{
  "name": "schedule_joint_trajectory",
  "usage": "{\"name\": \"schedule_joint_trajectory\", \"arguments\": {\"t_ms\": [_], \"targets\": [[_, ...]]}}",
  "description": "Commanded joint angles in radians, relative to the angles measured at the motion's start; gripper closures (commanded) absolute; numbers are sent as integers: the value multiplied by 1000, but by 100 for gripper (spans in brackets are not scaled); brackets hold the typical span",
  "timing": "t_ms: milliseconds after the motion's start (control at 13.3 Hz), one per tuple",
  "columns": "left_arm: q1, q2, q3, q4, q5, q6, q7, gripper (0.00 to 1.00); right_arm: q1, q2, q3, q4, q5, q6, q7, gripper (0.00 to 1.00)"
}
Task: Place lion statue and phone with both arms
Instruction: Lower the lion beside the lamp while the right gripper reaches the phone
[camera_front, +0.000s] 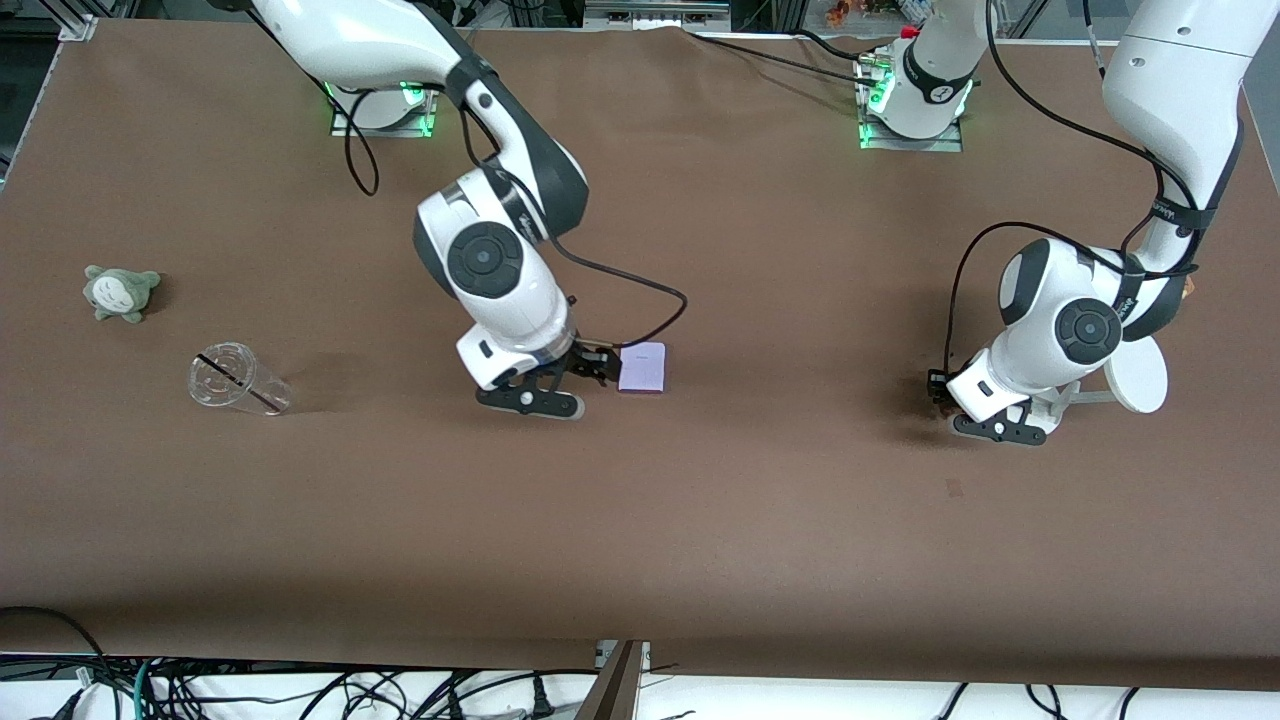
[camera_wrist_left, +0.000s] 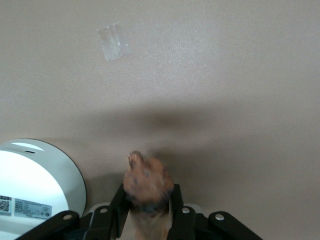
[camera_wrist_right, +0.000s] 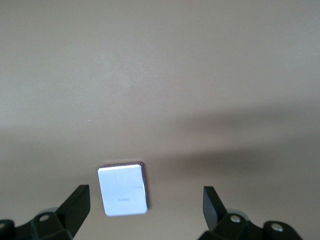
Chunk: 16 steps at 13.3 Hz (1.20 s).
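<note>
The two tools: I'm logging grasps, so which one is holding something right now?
The left tool, shut on the lion statue beside the white stand. The right tool is open, the phone lying free well below its fingers.

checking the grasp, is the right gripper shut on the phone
No, the right gripper is open, and the phone lies flat on the table well below its spread fingers.

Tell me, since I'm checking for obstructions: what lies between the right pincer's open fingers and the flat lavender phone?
Nothing. In the right wrist view only empty air separates the open right pincer from the flat lavender phone, which lies flat well below the fingers, untouched.
</note>
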Motion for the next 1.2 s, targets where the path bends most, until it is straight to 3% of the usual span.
{"name": "schedule_joint_trajectory", "arguments": {"t_ms": [0, 375, 750, 1125], "targets": [[11, -16, -14, -14, 12, 7, -4, 0, 32, 66, -12, 45, -18, 55, 47, 0], [0, -99, -41, 44, 12, -118, -6, 0, 71, 112, -15, 49, -41, 92, 90, 0], [2, -165, -104, 326, -3, -523, 9, 0, 114, 181, -15, 47, -63, 179, 75, 0], [11, -217, -132, 539, -61, -770, 8, 0, 140, 205, -15, 47, -78, 213, 89, 0]]}}
